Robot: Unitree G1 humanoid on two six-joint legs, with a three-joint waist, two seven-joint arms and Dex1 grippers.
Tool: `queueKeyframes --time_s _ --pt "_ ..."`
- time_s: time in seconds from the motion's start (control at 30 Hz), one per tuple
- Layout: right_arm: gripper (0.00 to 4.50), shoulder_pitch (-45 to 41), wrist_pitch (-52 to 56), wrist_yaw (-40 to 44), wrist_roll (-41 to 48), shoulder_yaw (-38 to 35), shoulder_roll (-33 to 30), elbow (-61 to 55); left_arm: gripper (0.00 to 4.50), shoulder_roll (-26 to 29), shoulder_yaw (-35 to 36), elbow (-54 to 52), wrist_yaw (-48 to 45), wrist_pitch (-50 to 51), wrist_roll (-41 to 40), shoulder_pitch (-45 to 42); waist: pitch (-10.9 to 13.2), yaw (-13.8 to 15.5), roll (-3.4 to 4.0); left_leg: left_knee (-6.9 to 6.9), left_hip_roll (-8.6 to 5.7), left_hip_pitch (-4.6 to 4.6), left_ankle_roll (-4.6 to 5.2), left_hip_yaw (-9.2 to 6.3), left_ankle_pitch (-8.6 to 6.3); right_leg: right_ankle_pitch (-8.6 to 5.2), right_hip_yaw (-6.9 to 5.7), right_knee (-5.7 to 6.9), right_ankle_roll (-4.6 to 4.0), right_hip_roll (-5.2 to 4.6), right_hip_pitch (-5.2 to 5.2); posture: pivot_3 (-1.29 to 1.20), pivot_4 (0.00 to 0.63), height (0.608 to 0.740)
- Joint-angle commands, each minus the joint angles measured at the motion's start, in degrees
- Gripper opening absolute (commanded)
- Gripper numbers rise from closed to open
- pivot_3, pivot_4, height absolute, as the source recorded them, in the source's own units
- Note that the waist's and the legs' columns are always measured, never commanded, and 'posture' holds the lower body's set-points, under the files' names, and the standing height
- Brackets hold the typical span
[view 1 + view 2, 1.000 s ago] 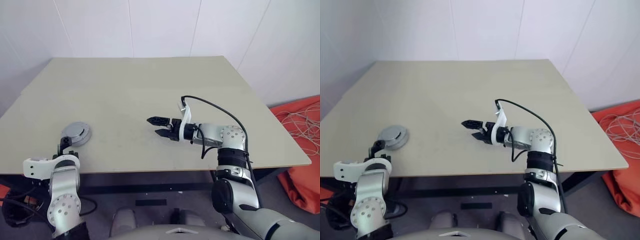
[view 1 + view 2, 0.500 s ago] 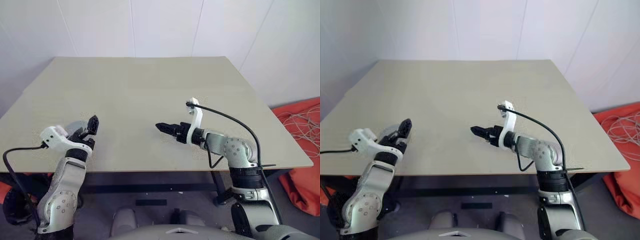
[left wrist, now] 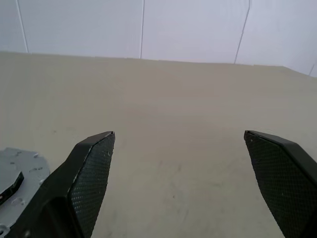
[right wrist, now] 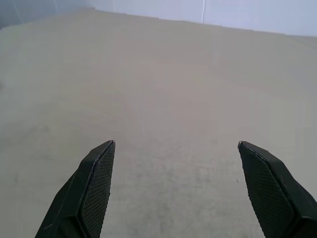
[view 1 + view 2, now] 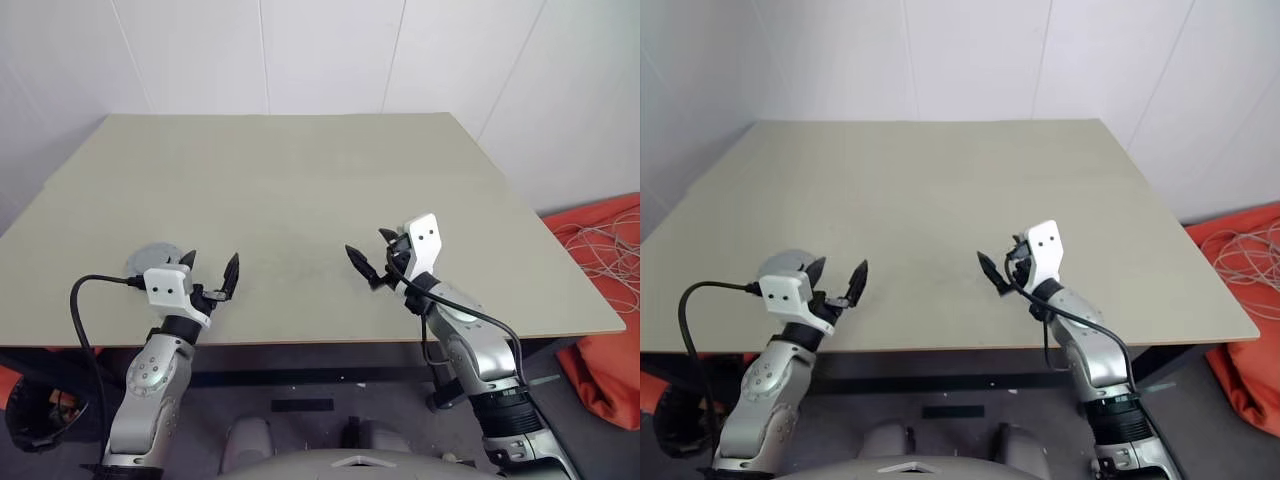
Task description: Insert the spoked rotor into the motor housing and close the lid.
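Lying flat near the counter's (image 5: 300, 180) front-left edge, lid (image 5: 152, 258) looks stiff, thin, slippery metal. Best pinched across its rim. Left gripper (image 5: 209, 274) and right gripper (image 5: 370, 256): jaws wide apart, empty.

both grippers' fingers (image 5: 231, 272) wide apart

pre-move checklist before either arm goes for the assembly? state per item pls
1. Left gripper open, nothing held: ok.
2. Right gripper open, nothing held: ok.
3. Lid lying flat on the table, near the front edge beside the left gripper: ok.
4. Lid apart from both grippers: ok.
5. Spoked rotor seated in the motor housing under the lid: cannot tell.
6. Lid fully closed on what is beneath it: cannot tell.
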Motion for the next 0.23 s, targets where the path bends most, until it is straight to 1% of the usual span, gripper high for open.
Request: queueKeyframes --time_s 0.03,0.13,0.23 --pt "4.5 0.8 -5.7 -0.1 -2.2 -1.4 0.3 0.7 4.43 -0.9 0.4 -0.2 -1.6 -3.9 1.7 -0.7 0.0 0.0 0.01 0.0 0.0 0.02 0.0 0.01 0.0 0.0 0.02 0.01 0.0 0.0 0.01 0.0 0.0 0.74" --pt "4.5 2.0 -5.3 -1.7 -2.1 -2.4 1.9 1.0 4.43 -1.4 0.9 0.7 -2.3 -5.5 2.9 -0.6 0.0 -0.1 0.03 -0.03 0.01 0.06 0.01 0.02 0.0 0.0 0.03 0.03 -0.01 0.01 0.0 0.0 0.0 0.74" --pt "4.5 2.3 -5.3 -1.1 -2.2 -2.7 2.1 0.9 4.43 -1.7 1.7 1.7 -2.9 -6.7 3.1 -0.1 0.0 -0.2 0.08 -0.04 0.01 0.09 0.01 0.03 -0.01 -0.01 0.05 0.05 -0.02 0.01 0.0 0.0 0.0 0.74"
